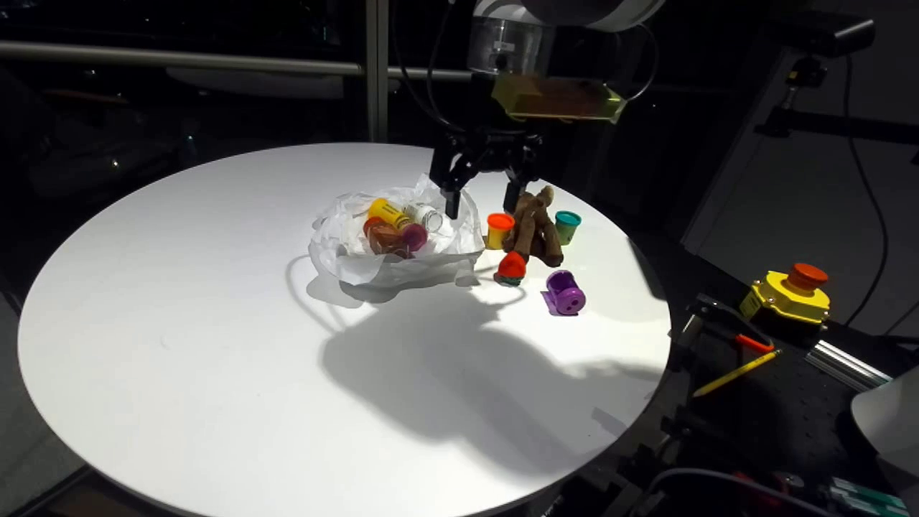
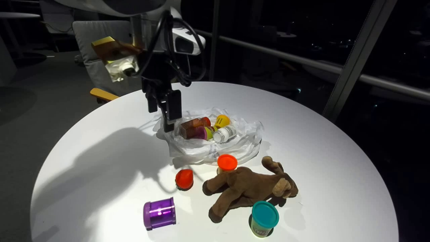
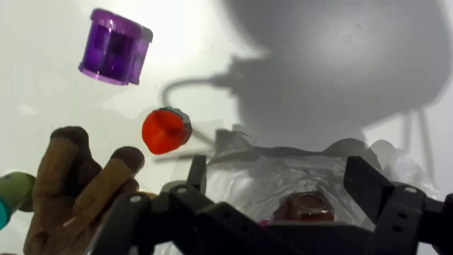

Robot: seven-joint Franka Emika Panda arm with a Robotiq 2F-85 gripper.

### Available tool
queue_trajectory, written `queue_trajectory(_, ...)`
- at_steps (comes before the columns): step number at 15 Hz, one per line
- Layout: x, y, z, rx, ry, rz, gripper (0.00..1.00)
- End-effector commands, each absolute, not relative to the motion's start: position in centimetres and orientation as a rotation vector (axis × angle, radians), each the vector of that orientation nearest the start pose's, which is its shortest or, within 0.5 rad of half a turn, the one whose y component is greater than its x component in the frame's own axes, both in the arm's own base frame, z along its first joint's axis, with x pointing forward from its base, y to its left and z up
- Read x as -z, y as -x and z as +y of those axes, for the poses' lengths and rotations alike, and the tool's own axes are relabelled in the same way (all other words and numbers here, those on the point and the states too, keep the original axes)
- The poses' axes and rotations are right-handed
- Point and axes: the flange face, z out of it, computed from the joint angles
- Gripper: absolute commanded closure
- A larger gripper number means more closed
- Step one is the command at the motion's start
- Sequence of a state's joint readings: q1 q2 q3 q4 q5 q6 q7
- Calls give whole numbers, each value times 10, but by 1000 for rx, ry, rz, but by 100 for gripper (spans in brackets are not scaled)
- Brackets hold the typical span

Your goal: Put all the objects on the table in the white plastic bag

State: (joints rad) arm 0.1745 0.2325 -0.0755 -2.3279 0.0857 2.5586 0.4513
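The white plastic bag (image 1: 344, 251) lies spread on the white table (image 1: 179, 359). In it rest a brown bottle (image 2: 190, 128), a yellow-topped tub (image 2: 222, 121), a pink-lidded tub (image 2: 202, 133) and a clear-and-white jar (image 2: 225, 133). Outside the bag are an orange-lidded tub (image 2: 227, 162), a brown plush animal (image 2: 250, 186), a teal-lidded tub (image 2: 264, 216), a red strawberry toy (image 3: 163, 131) and a purple container (image 3: 112, 47). Above the bag my gripper (image 3: 277, 173) hangs open, nothing between its fingers; the brown bottle shows below them in the wrist view.
A dark bench borders the table, carrying a yellow box with a red button (image 1: 788, 296) and a yellow pencil (image 1: 737, 373). A grey chair (image 2: 104, 43) stands beyond the table's edge. The plush touches or nearly touches the orange-lidded tub.
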Motion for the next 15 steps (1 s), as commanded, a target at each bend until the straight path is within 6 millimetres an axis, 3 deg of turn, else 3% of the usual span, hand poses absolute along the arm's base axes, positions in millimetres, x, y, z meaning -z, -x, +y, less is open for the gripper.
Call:
queue_trajectory(1,-232,-497,36,-61,2984,682,0)
queue_trajectory(15,-140,-503,-9,-245,3017,822,0)
